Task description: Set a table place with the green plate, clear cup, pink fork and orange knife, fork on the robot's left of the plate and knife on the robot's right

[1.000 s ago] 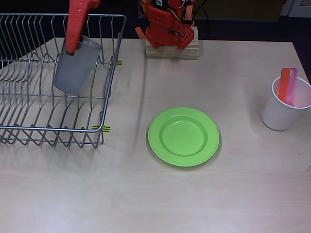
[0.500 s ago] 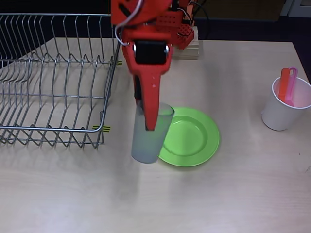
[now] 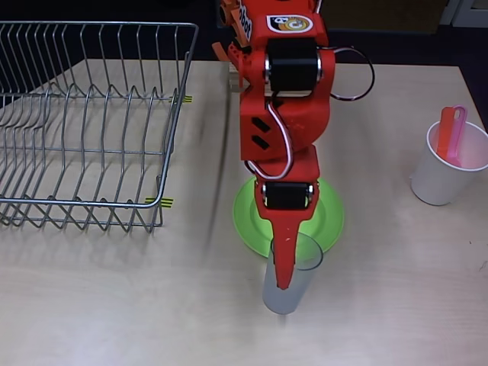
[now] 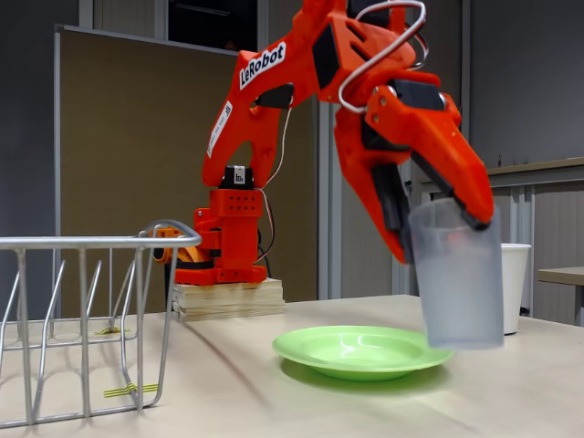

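While your fingers (image 3: 285,267) pinch the clear cup (image 3: 288,280) near its rim, one on each side of the cup, it hangs upright above the bench (image 3: 137,305), just past the green plate (image 3: 332,217). Lower it straight down and let go only once the base sits flat. Bare bench surrounds it; the dish rack (image 3: 84,122) and the white paper cup (image 3: 446,171) stand well apart.

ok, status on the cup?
Gripper shut on clear cup, cup off the table beside green plate. Fork, knife in white cup. Nothing blocking.
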You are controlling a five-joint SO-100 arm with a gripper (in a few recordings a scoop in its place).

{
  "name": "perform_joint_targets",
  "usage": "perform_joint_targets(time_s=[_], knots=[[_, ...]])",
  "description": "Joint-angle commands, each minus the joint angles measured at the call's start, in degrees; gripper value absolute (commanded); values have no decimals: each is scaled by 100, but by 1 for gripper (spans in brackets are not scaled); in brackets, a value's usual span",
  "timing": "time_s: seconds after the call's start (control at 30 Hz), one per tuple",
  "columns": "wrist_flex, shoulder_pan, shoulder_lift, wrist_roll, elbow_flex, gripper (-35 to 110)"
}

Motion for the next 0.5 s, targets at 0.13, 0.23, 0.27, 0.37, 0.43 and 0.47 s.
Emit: perform_joint_targets(time_s=[0.13, 0.23, 0.27, 0.37, 0.43, 0.47], knots=[[167, -149, -62, 527, -246, 31], [264, -141, -26, 729, -141, 31], [308, -132, 9, 809, -79, 31], [439, -123, 88, 1046, 18, 31], [483, -123, 88, 1204, -9, 31], [501, -123, 88, 1266, -35, 31]])
